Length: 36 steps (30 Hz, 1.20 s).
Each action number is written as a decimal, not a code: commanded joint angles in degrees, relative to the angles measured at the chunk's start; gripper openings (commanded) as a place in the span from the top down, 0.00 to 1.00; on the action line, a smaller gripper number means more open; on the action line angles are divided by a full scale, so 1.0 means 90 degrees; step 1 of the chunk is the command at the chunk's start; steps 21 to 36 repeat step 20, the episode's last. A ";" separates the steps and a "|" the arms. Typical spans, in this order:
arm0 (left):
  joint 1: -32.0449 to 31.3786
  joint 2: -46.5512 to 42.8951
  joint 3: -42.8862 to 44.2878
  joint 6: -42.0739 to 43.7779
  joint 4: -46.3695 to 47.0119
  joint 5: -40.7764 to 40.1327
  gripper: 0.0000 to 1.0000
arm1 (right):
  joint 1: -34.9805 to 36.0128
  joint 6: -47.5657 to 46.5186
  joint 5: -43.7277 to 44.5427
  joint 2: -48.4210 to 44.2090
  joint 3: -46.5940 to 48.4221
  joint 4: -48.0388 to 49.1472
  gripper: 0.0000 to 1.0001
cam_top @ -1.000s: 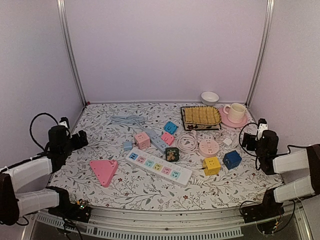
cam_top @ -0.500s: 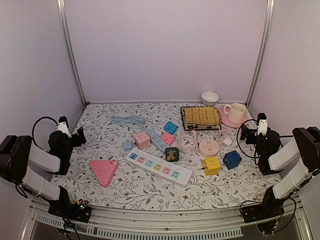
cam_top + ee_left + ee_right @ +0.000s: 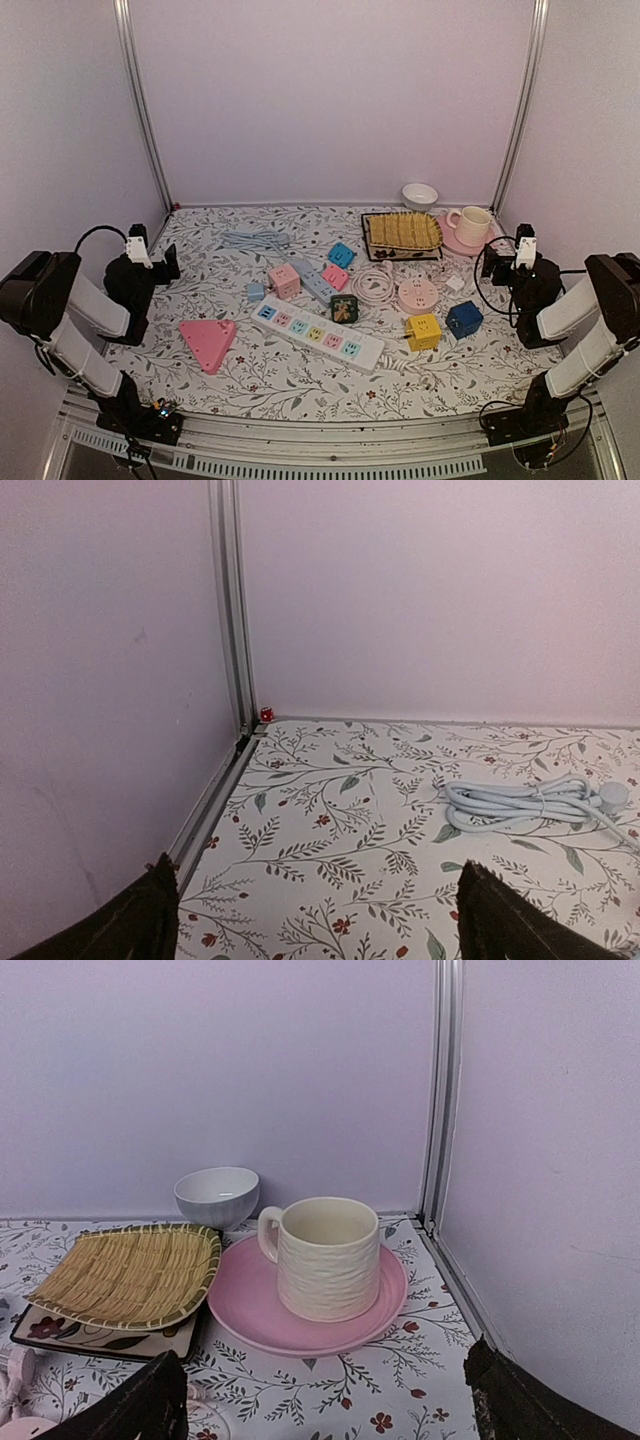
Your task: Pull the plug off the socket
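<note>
The dark plug [image 3: 344,308] is sitting against the far edge of the long white power strip [image 3: 318,335] in the middle of the floral table [image 3: 250,375]; whether its pins are seated in a socket cannot be told from above. Just behind it a grey strip [image 3: 312,280] is lying with a pink cube [image 3: 284,281] at its left end. A coiled white cable [image 3: 372,283], a yellow cube [image 3: 423,331] and a blue cube [image 3: 464,319] are lying to the right, and a pink triangle [image 3: 208,343] to the left. The left gripper [image 3: 318,865] is hovering at the table's left edge, well apart from the plug, its fingers spread wide and holding nothing, facing a bundled grey cable [image 3: 530,802]. The right gripper [image 3: 325,1350] is hovering at the right edge, fingers likewise wide and empty, facing a cream mug [image 3: 325,1258] standing on a pink saucer [image 3: 250,1310], beside a woven tray [image 3: 125,1275] and a white bowl [image 3: 217,1195].
</note>
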 commanded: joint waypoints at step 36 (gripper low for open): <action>-0.0080 0.0044 0.0054 0.0154 0.0201 -0.0010 0.03 | -0.0043 0.0159 0.0131 0.0077 0.0133 -0.0056 0.01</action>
